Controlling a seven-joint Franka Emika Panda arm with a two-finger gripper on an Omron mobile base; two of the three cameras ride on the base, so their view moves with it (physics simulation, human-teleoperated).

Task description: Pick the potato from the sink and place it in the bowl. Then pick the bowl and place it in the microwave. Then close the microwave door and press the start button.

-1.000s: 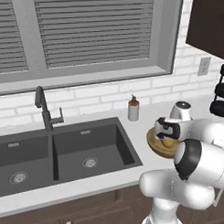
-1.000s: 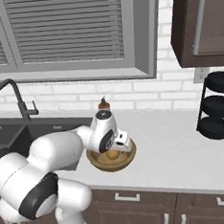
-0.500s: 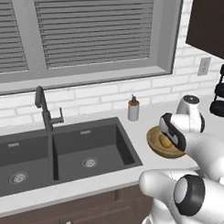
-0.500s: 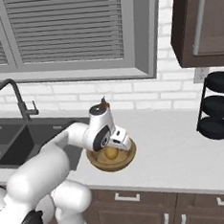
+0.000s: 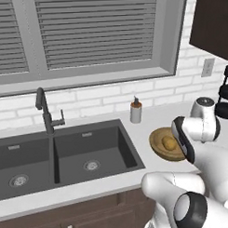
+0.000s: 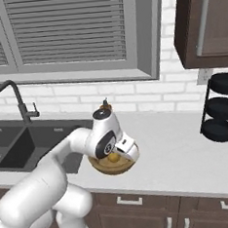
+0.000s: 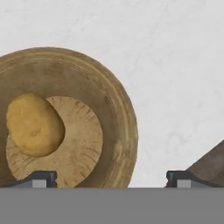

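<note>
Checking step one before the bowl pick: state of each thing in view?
potato: lying in the bowl, free of the fingers
bowl: upright on the counter, right of the sink
gripper: open, above the bowl's rim
sink: both basins bare
faucet: no water running

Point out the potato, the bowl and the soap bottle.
potato (image 7: 34, 124), hand view, middle of its top.
bowl (image 7: 117, 131), hand view, on the thick rim.
soap bottle (image 5: 136, 113), left base view, on its white body.
</note>
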